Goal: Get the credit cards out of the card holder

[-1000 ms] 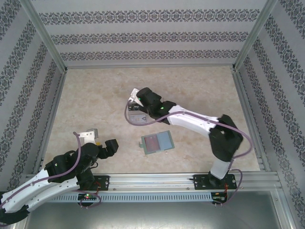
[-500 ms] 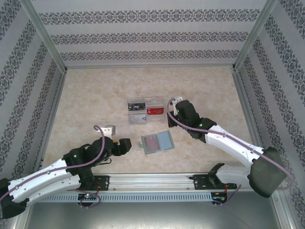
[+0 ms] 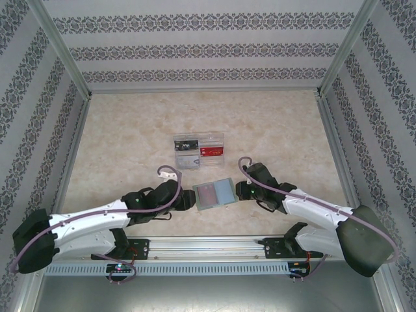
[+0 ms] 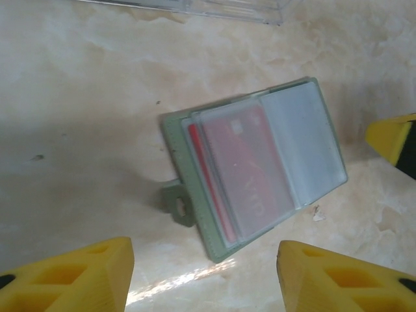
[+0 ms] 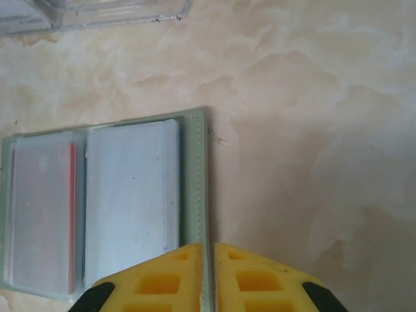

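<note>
The card holder lies open and flat on the table, grey-green with a paler inside. Red credit cards sit in its left pocket behind a cloudy sleeve, and the right pocket looks pale and bare. My left gripper hovers just left of the holder, open, with its yellow fingertips apart and nothing between them. My right gripper is shut, its tips resting on the right border of the card holder. The credit cards show at the left of that view.
A clear plastic divided tray stands just beyond the holder with a red card and a dark card in it. Its edge shows as the tray and the tray in the wrist views. Patterned walls close in the table on three sides.
My left arm has reached right to the holder's left side, its jaws narrowing. My right arm has left the tray, swung right and come down onto the holder's right edge.
</note>
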